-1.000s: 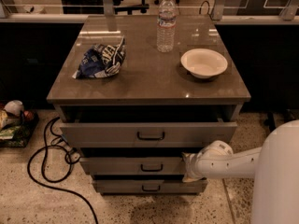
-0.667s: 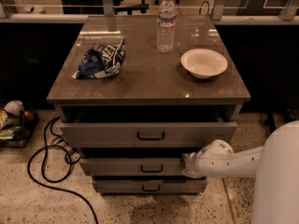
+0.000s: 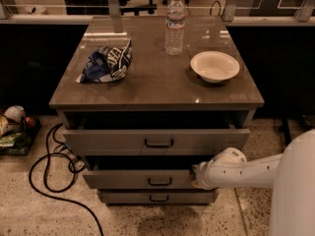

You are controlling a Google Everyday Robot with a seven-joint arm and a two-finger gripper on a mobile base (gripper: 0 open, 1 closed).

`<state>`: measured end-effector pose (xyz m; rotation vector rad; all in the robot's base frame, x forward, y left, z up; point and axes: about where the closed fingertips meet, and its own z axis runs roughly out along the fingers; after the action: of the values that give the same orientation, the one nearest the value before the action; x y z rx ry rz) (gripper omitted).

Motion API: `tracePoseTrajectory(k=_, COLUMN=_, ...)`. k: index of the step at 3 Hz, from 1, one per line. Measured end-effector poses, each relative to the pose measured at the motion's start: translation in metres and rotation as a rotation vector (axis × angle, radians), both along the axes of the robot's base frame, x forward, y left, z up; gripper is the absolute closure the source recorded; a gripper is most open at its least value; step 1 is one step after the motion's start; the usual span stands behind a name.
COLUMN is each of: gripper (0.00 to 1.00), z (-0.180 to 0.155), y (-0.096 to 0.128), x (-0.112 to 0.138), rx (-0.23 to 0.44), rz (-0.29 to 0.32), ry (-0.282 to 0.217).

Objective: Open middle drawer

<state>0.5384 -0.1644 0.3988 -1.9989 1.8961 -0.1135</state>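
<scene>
at the right end of the middle drawer (image 3: 129, 179) front with the gripper (image 3: 196, 175), on a white arm (image 3: 246, 170) stretched in from the right (cannot tell whether clenched or released there). partly pulled out, second of three, under the further-out top drawer (image 3: 113, 141) and above the lowest drawer (image 3: 128, 197). up on the cabinet top (image 3: 157, 85): a water bottle (image 3: 175, 26), a white bowl (image 3: 215, 66), a crumpled blue bag (image 3: 106, 63).

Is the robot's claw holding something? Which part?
It cannot be told. The claw sits at the right end of the middle drawer, away from its black handle.
</scene>
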Motion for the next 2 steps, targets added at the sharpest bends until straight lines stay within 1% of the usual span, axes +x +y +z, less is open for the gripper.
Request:
tracePoseTrajectory(k=1, gripper=1.00, z=0.000, y=0.001, x=-0.002, rx=0.005, rz=-0.001, ry=-0.001)
tracePoseTrajectory(k=2, gripper=1.00, z=0.000, y=0.001, x=-0.014, rx=0.030, rz=-0.008, ry=-0.005)
